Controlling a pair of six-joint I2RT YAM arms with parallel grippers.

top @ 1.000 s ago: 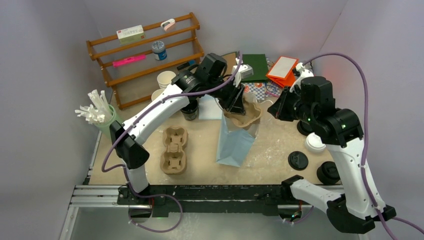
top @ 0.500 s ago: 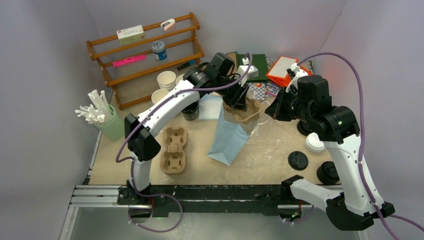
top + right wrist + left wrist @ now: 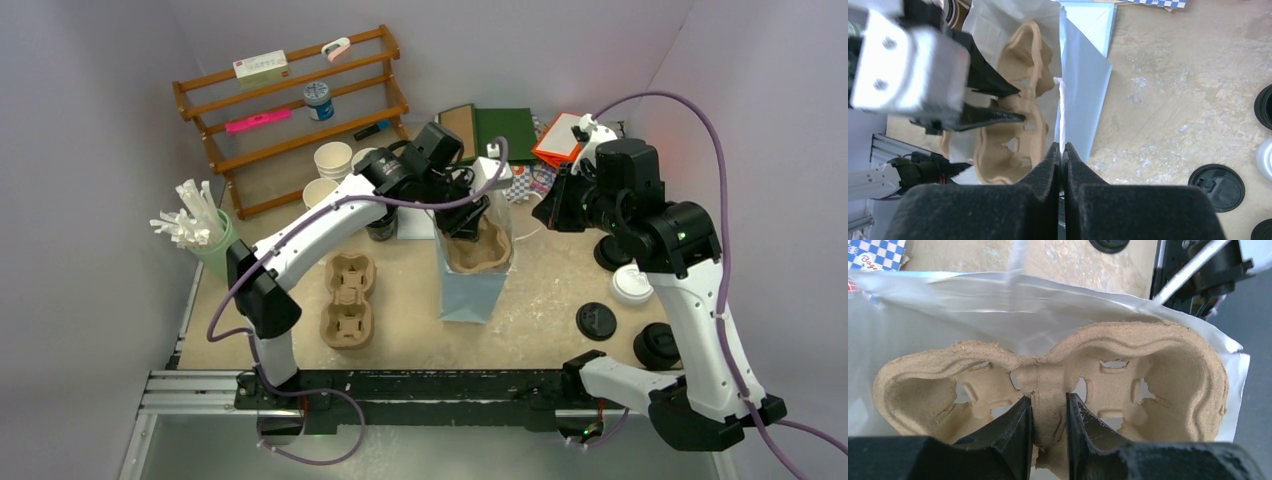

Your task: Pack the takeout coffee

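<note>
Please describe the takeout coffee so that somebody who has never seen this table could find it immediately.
In the top view, go to the right side of the table, past the pale blue paper bag, next to the right arm. There the takeout coffee's white lid lies among three black lids. It is the only white one there.

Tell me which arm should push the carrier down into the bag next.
Left. The left gripper is shut on the cup carrier's middle ridge, at the paper bag's mouth. The right gripper is busy pinching the bag's rim.
</note>
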